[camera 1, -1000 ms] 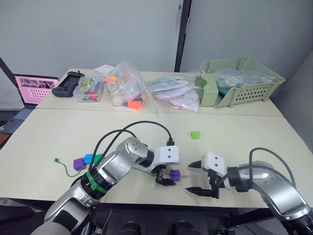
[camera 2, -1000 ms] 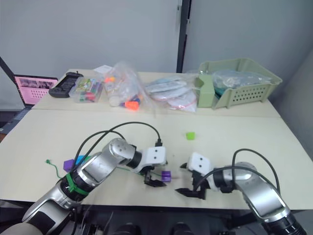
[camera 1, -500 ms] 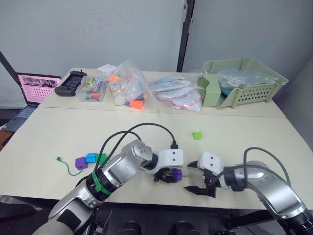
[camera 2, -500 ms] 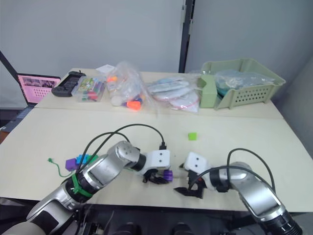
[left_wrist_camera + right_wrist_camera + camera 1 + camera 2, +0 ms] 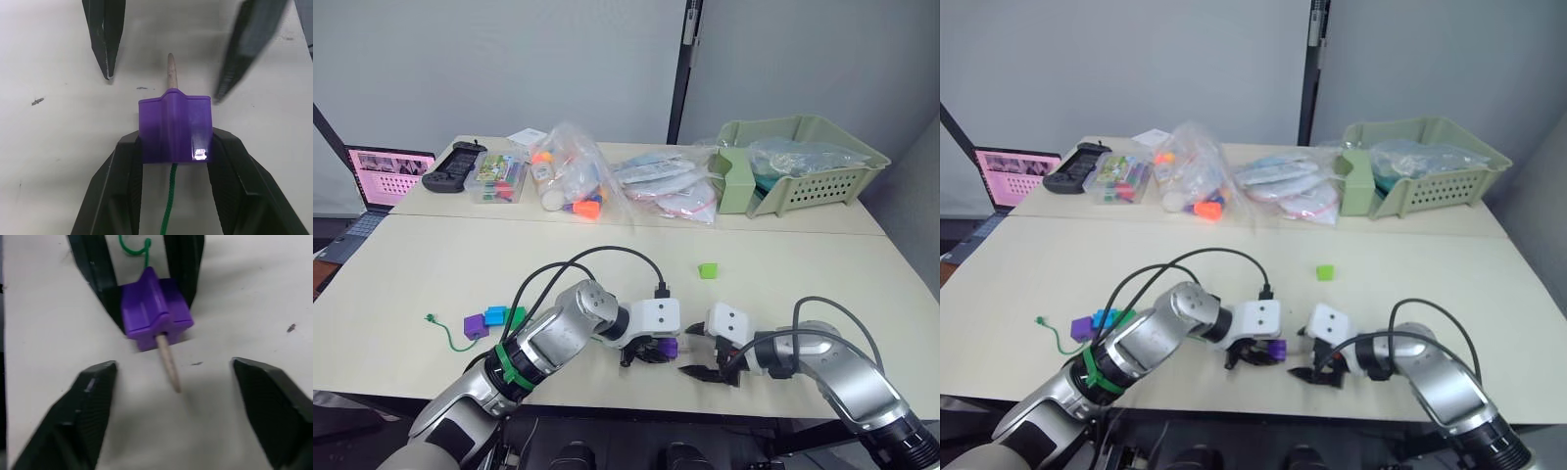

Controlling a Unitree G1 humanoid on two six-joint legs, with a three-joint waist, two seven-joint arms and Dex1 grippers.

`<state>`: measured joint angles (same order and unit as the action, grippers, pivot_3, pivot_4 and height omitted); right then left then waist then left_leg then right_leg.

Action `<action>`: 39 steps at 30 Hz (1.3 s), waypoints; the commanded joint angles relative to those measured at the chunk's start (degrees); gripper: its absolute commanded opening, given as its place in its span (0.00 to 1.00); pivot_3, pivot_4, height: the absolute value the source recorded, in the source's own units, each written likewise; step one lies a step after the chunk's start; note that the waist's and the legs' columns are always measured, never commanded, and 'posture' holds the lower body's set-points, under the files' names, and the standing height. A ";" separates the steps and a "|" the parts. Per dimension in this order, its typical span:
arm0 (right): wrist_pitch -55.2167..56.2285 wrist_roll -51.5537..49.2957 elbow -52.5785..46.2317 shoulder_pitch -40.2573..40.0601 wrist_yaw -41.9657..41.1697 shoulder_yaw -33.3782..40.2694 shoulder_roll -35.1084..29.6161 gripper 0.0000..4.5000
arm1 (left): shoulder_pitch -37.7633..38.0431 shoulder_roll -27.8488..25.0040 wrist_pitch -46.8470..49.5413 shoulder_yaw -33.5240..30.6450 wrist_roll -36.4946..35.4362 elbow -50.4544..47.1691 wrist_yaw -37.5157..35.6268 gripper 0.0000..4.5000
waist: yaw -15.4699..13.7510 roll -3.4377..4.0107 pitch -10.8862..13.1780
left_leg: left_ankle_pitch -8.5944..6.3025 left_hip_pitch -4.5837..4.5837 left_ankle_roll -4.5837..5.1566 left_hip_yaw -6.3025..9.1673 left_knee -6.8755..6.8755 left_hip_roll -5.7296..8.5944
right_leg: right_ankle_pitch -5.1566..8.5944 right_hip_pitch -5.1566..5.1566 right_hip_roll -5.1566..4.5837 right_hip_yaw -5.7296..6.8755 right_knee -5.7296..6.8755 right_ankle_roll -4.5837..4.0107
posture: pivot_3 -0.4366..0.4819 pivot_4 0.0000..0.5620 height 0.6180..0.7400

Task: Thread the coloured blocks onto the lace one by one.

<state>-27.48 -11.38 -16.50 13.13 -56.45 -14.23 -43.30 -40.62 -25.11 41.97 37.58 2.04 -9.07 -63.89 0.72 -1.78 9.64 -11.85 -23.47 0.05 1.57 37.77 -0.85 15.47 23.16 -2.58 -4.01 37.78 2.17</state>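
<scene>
Nearest the table's front edge, the left gripper (image 5: pixel 172 147) is clenched on a purple block (image 5: pixel 175 128), one black finger on each side of it, low over the pale table (image 5: pixel 431 264). The lace (image 5: pixel 169 208) already runs through this block: green string enters on the side toward the left wrist, and the stiff pale tip (image 5: pixel 170 72) pokes out the far side, lying close to the tabletop. That tip points straight at the right gripper (image 5: pixel 173 374), whose fingers stand spread wide apart, one on either side of the tip and holding nothing. The tip's long axis runs along the line between the two grippers, so the right gripper is the nearer free one and looks placed to close on the tip and draw it through; the tip is thin, so the pinch will likely need to be well centred. Further left, a second purple block (image 5: pixel 474 325), a blue block (image 5: pixel 494 315) and a dark green block (image 5: pixel 516 315) sit touching in a row, with the lace's knotted end (image 5: pixel 430 318) curling just beside them. A lime green block (image 5: pixel 707 270) lies alone further back, well apart from both grippers. Beyond that are bags of toys (image 5: pixel 570 181) and a green basket (image 5: pixel 803 162).
</scene>
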 commanded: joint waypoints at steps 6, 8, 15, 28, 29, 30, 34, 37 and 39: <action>5.09 1.21 2.98 0.54 -1.50 -0.10 -0.25 0.14 | -1.03 -0.52 -1.62 -0.40 -0.31 -0.94 -0.62 0.30 | 0.05 0.00 0.00 | 0.00 0.03 0.00 0.00 0.00 0.00 | -0.01 -0.02 0.00 0.00 0.02 -0.01 | 0.48 0.27 1.00; 5.84 1.26 3.25 0.60 -1.90 -0.07 -0.38 0.00 | -0.74 -1.18 -2.32 -0.74 -0.31 -0.72 -0.76 0.30 | 0.05 0.00 0.00 | 0.00 0.03 0.00 0.00 0.00 0.00 | -0.01 -0.02 0.00 -0.01 0.02 -0.02 | 0.48 0.27 1.00; 7.29 1.03 3.67 1.41 -3.19 0.61 -1.02 0.00 | 2.26 -7.71 -9.03 -4.53 -1.01 0.74 -2.30 0.30 | 0.08 0.00 0.00 | 0.00 0.05 0.00 -0.01 0.00 -0.01 | -0.16 -0.02 0.01 -0.01 0.03 -0.27 | 0.48 0.27 1.00; 6.13 0.98 1.47 2.83 -5.41 0.75 -3.08 0.00 | 10.59 -32.85 -40.41 -17.16 0.66 22.12 -9.92 0.30 | 1.68 0.02 -0.01 | 0.00 0.35 0.00 -0.07 -0.24 -0.15 | -0.08 -0.03 0.07 0.00 0.14 -0.35 | 0.48 0.27 1.00; 6.12 1.06 1.43 2.80 -5.43 0.73 -3.17 0.00 | 10.82 -33.60 -42.21 -17.51 0.94 23.57 -10.35 0.30 | 1.64 0.03 -0.01 | 0.00 0.33 0.00 -0.07 -0.24 -0.14 | -0.08 -0.02 0.06 0.00 0.13 -0.35 | 0.48 0.27 1.00; 6.23 1.24 1.46 2.77 -5.42 0.73 -3.28 0.00 | 11.13 -34.31 -43.61 -17.72 1.19 24.75 -10.92 0.30 | 1.65 0.03 -0.01 | 0.00 0.32 0.00 -0.08 -0.24 -0.13 | -0.08 -0.02 0.04 0.00 0.12 -0.37 | 0.48 0.27 1.00; 6.29 1.29 1.43 2.69 -5.40 0.95 -3.43 0.00 | 12.53 -35.00 -45.98 -18.90 0.65 25.94 -12.19 0.30 | 1.90 0.05 -0.02 | 0.00 0.37 0.00 -0.13 -0.33 -0.16 | -0.08 0.01 0.06 -0.02 0.15 -0.38 | 0.48 0.27 1.00; 6.15 1.26 1.44 2.80 -5.24 0.84 -3.31 0.00 | 12.92 -33.05 -44.22 -21.93 -3.39 25.51 -12.71 0.55 | 1.90 0.05 -0.02 | 0.00 0.43 0.00 -0.17 -0.43 -0.18 | -0.07 0.02 0.07 -0.03 0.16 -0.40 | 0.48 0.27 1.00; 5.70 1.15 1.19 3.10 -5.12 0.69 -3.05 0.00 | 12.28 -32.11 -42.50 -23.47 -5.74 24.11 -14.07 0.69 | 1.85 0.04 -0.02 | 0.00 0.40 0.00 -0.16 -0.44 -0.18 | -0.07 0.04 0.06 -0.02 0.16 -0.40 | 0.48 0.27 1.00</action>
<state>-21.49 -10.14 -13.25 15.40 -61.73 -14.80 -46.30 -28.82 -57.75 -2.22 14.66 -2.20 15.37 -75.83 2.57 -1.73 9.62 -11.85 -23.10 0.05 1.41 37.33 -1.02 15.40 23.22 -2.52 -4.02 37.94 1.77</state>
